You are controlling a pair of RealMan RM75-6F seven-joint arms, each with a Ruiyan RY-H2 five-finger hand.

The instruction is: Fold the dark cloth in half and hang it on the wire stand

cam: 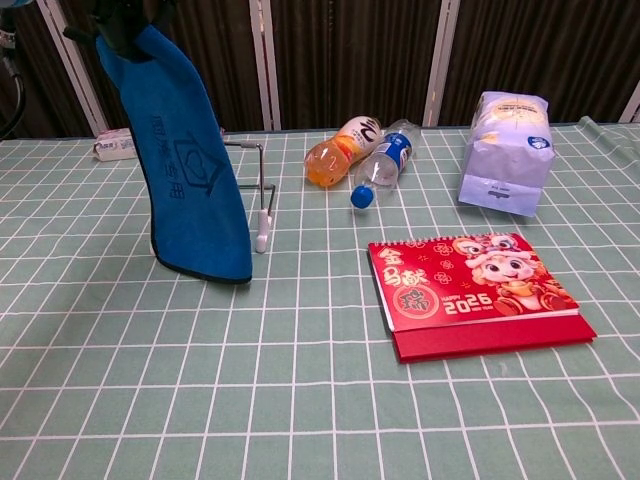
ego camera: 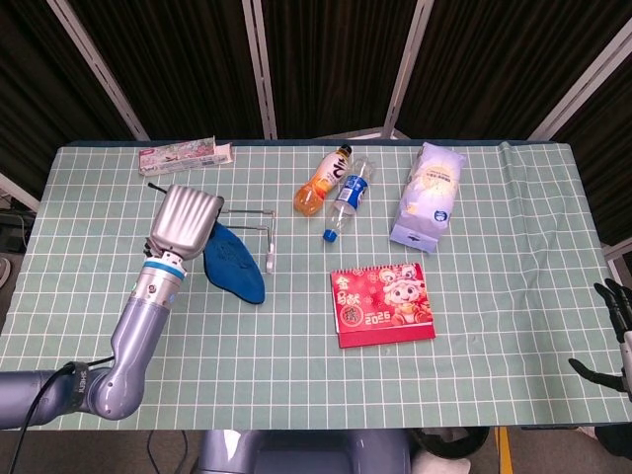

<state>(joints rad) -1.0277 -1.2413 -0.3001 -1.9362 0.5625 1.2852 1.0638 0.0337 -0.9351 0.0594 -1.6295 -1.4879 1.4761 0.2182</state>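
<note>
My left hand (ego camera: 185, 223) is raised above the table and grips the top of the folded dark blue cloth (ego camera: 235, 264). In the chest view the cloth (cam: 192, 170) hangs straight down from the hand (cam: 128, 22), which is cut off by the frame's top. Its lower edge dangles just in front of the wire stand (cam: 258, 200). The wire stand (ego camera: 261, 229) is partly hidden behind the cloth and the hand in the head view. My right hand (ego camera: 614, 331) shows at the right edge, off the table, fingers spread, holding nothing.
An orange drink bottle (ego camera: 322, 182) and a clear bottle (ego camera: 349, 198) lie right of the stand. A white bag (ego camera: 429, 194) lies further right, a red desk calendar (ego camera: 382, 303) in front. A flat box (ego camera: 185, 155) lies at the back left.
</note>
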